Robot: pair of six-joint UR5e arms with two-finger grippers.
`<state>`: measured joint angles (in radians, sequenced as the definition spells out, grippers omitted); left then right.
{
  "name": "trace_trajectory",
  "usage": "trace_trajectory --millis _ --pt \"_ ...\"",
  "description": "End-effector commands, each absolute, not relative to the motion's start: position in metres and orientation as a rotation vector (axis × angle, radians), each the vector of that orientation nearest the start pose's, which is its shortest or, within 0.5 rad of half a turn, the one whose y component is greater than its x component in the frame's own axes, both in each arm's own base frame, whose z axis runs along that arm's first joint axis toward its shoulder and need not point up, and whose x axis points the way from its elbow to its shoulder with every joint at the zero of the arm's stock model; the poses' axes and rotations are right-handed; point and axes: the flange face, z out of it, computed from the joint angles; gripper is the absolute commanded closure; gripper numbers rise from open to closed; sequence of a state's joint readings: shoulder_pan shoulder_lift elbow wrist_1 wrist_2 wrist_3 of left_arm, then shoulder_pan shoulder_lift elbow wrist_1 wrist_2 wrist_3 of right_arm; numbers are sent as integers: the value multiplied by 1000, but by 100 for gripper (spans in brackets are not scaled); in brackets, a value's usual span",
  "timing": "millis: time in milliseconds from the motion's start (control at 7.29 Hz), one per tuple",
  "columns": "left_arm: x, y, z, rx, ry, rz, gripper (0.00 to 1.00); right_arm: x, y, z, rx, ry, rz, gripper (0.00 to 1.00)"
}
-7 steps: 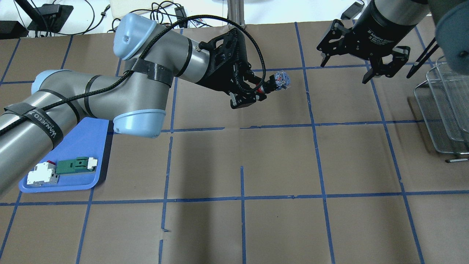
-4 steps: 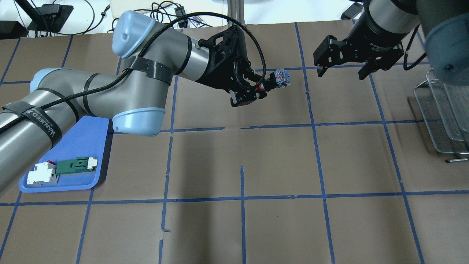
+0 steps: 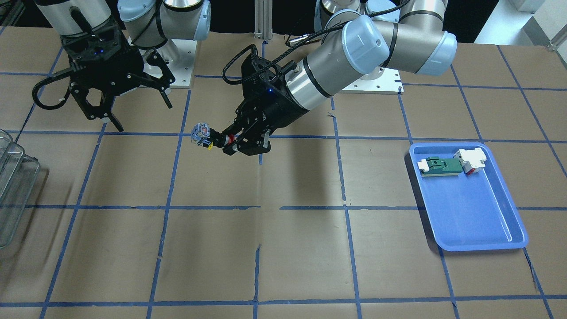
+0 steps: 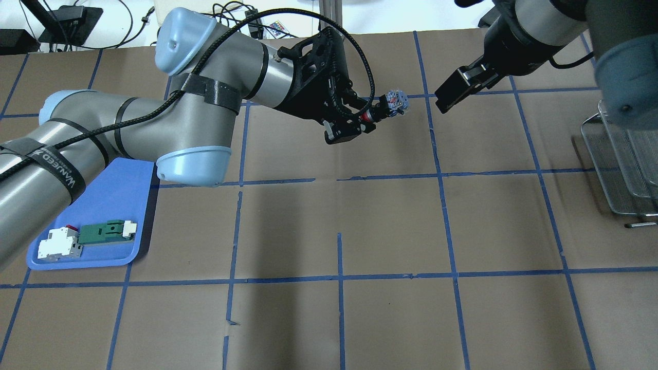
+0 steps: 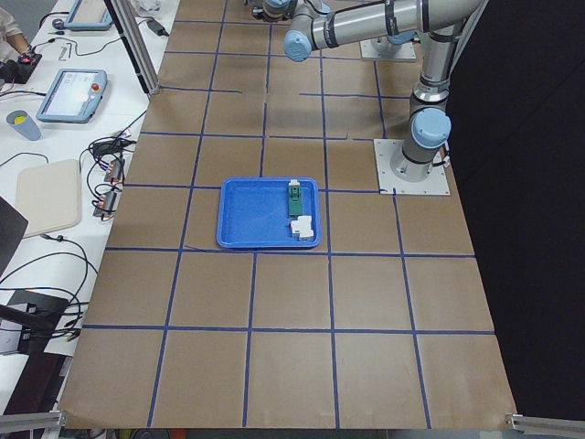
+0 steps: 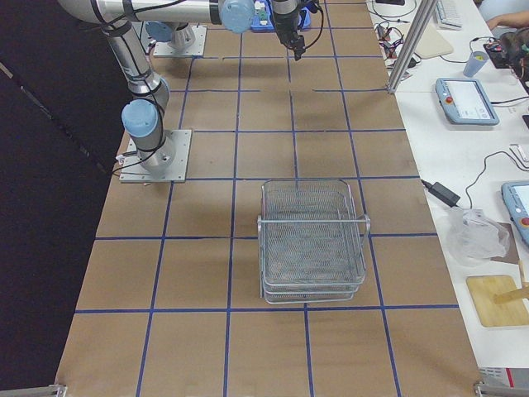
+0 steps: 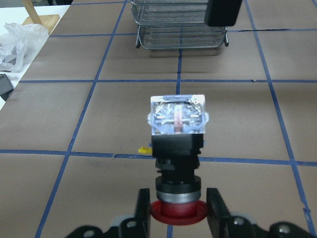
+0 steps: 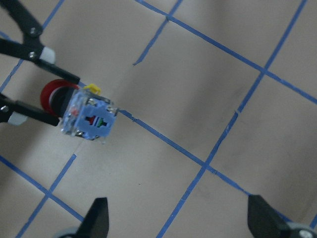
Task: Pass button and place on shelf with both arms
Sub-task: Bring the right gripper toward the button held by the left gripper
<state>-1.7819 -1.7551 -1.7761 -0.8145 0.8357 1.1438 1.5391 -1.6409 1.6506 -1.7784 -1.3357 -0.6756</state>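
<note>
Brown paper crossed by a grid of blue tape covers the long table (image 4: 390,226), and white benches with cables and tablets run along its far side. At the robot's right end stands the wire shelf (image 6: 312,248), its stacked mesh tiers well apart from both arms. Near the left end lies a blue tray (image 3: 474,212); a green-and-white part (image 3: 438,167) and a white-and-red block (image 3: 470,160) sit touching in one corner of it. Between shelf and tray stretches a broad run of taped paper. Over the far middle squares the left gripper (image 4: 366,117) is clamped on the red head of the button (image 4: 393,103), held off the surface with its clear block pointing at the right arm. The right gripper (image 8: 179,220) hangs near, fingers spread wide, not touching the button.
</note>
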Motion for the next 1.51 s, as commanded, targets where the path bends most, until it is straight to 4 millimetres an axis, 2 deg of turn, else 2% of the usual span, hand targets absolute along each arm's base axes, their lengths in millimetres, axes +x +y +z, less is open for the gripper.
trace_trajectory --millis 0,275,686,824,1098,1373 --pt "-315 -504 401 2318 2543 -1160 100 148 -482 512 -1420 2568 -492 0" --pt "-315 -502 408 2320 2531 -1178 100 154 -489 506 -1614 2396 -541 0" --pt "-316 -500 412 2326 2528 -1198 100 154 -502 496 -1741 2283 -514 0" --pt "-316 -500 413 2327 2527 -1202 100 154 -508 494 -1728 2276 -465 0" --pt "-320 -497 414 2342 2521 -1211 100 158 -525 511 -1724 2255 -435 0" --pt "-327 -493 413 2362 2513 -1203 100 162 -521 513 -1772 2215 -436 2"
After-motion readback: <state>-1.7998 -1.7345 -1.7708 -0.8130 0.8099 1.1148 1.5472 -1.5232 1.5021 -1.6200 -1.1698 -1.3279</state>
